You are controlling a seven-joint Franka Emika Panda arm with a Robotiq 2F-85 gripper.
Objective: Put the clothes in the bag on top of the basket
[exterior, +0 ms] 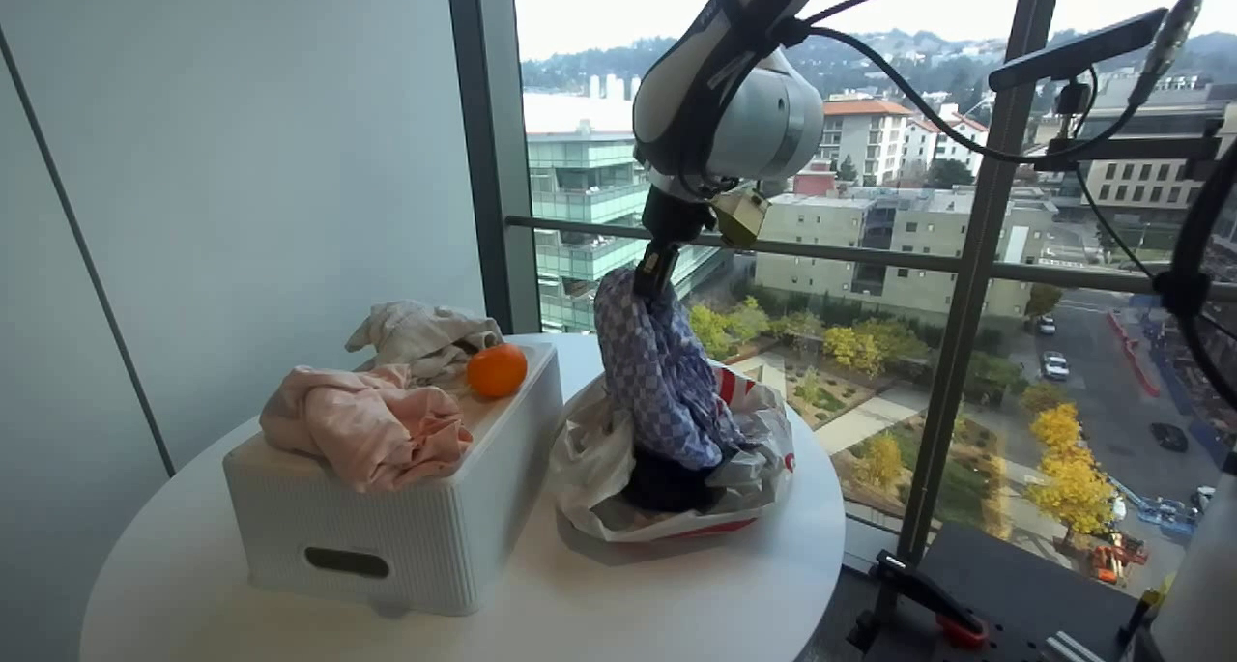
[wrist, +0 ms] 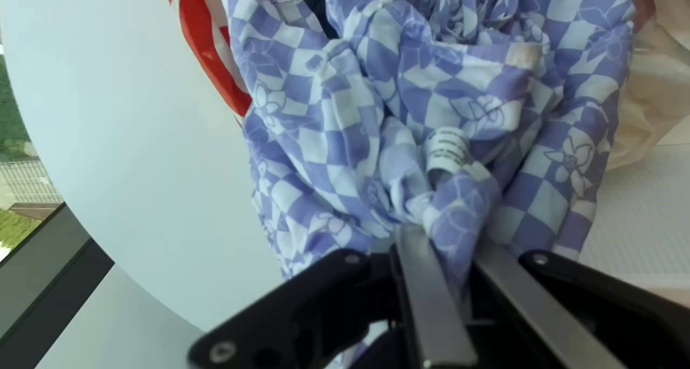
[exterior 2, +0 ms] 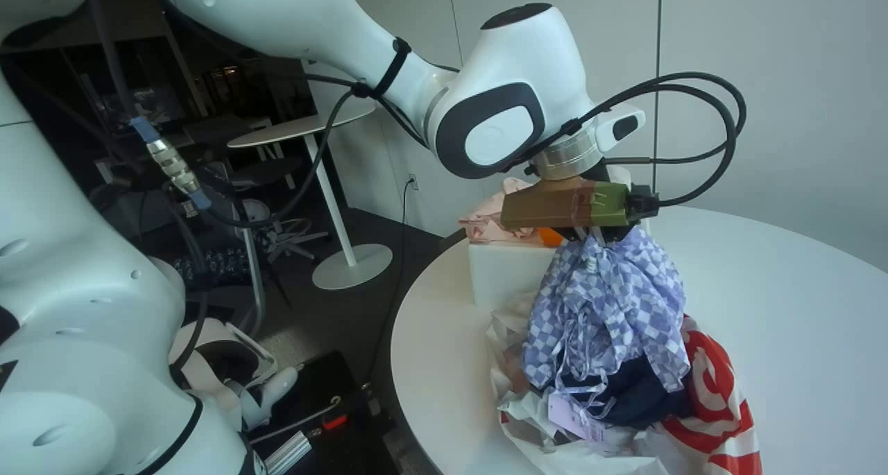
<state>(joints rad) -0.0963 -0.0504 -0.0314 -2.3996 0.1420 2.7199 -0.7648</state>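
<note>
Checked garment (exterior 2: 603,301), one: grasped by the gripper (wrist: 452,239), hanging below it. Dark cloth (exterior: 669,483), one: in the bag (exterior: 592,454), farther below the gripper. Basket (exterior: 406,527), one: off to the gripper's side, lower; pink garment (exterior: 367,425) and cream garment (exterior: 420,335) on top, presumably done. Apparently outstanding: checked and dark pieces.

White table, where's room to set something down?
Bare tabletop: from the red side of the bag to the table edge, and by the basket, slotted side. Crowded: over the bag, gripper holding checkered clothing; basket top, under pink clothing.
</note>
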